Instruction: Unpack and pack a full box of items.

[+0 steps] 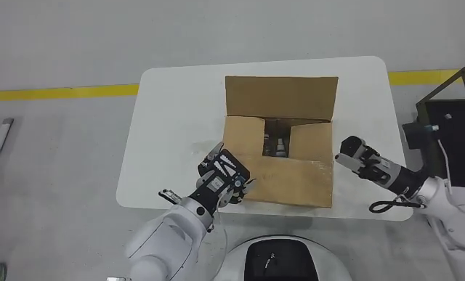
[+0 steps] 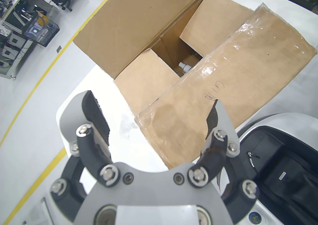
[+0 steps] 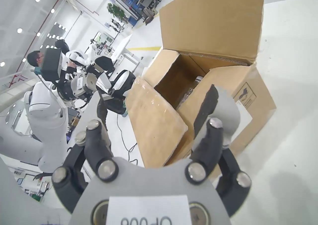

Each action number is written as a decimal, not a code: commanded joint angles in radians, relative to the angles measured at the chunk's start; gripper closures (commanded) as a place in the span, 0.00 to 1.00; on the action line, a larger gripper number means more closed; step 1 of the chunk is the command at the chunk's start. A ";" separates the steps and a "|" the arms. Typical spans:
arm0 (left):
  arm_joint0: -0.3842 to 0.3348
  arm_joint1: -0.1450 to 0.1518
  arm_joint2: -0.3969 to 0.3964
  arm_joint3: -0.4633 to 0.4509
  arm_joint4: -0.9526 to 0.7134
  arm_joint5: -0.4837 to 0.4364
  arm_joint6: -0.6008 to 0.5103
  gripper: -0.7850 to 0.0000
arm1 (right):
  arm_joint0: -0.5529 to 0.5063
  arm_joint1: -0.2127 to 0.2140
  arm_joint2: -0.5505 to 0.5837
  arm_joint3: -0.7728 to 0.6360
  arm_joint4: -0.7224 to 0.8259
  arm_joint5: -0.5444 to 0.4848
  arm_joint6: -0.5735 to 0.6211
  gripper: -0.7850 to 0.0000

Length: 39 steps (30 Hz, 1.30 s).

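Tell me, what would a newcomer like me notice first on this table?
A big cardboard box sits in the middle of the white table, its far flap standing up and a dark gap in its top showing what look like bottles inside. An open gripper hangs on either side: the left gripper by the taped front flap's corner, the right gripper beside the box's side wall.
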<state>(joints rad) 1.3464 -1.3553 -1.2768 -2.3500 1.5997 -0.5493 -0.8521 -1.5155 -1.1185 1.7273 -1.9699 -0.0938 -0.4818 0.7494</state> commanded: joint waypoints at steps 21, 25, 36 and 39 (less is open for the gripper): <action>-0.019 0.014 0.013 0.000 0.036 0.049 0.028 0.00 | 0.080 0.022 -0.064 0.102 -0.129 0.026 0.022 0.68; -0.023 0.016 0.014 0.000 0.034 0.053 0.030 0.00 | 0.082 0.024 -0.074 0.110 -0.149 0.024 0.015 0.67; -0.044 0.021 0.025 0.000 0.050 0.059 0.033 0.00 | 0.056 0.034 -0.094 0.088 -0.159 0.004 0.032 0.62; -0.044 0.023 0.028 0.000 0.048 0.061 0.029 0.00 | 0.043 0.038 -0.088 0.071 -0.141 -0.004 0.050 0.60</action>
<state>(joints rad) 1.3018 -1.3331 -1.2496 -2.3500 1.6490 -0.4878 -0.8218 -1.4681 -1.0817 1.6369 -1.8934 -0.2419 -0.4841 0.7943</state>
